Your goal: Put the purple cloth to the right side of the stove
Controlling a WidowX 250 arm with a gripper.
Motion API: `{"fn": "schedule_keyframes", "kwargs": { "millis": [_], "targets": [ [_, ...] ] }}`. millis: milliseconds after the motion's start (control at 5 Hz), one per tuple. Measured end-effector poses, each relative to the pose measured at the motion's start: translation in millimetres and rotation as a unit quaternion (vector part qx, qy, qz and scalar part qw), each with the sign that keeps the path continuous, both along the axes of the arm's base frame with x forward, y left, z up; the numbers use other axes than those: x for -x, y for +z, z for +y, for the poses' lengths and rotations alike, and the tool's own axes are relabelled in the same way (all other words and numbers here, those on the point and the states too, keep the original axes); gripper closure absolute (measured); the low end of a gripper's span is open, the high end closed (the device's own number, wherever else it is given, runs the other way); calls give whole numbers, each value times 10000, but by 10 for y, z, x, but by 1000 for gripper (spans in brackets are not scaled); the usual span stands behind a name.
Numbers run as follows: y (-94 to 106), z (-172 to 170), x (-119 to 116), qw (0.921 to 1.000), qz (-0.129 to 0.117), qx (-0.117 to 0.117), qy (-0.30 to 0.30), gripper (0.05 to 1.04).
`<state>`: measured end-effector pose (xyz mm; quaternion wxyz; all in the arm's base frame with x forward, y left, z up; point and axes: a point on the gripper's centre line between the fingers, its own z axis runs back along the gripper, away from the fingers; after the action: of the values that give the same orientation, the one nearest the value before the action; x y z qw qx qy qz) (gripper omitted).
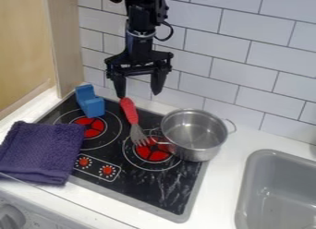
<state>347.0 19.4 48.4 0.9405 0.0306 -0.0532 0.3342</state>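
Jaws spread wide and empty, the gripper (139, 94) could clip the fork (130, 112) if lowered here; carried low, the cloth (43, 152) could sag and snag the pot (194, 133).

Robot arm (143, 13), black, blocky jointed housings, black cables (165, 32) in loops, narrow pale band (141, 34) round lower section, black gripper (139, 94), two tapering fingers

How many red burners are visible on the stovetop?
2. One red burner is between the blue block and the purple cloth; the other burner is at the fork's tines, beside the metal pot. More may hide under the pot or cloth.
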Motion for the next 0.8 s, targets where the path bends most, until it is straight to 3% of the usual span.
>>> {"fn": "schedule_keyframes", "kwargs": {
  "millis": [200, 400, 600, 800],
  "targets": [
    [-173, -2, 137, 9995, 321, 5, 7, 85],
    [-81, 0, 268, 9996, 254, -18, 128, 85],
    [116, -3, 431, 9997, 33, 22, 230, 85],
    [166, 84, 672, 9989, 7, 66, 456, 85]
  ]
}}
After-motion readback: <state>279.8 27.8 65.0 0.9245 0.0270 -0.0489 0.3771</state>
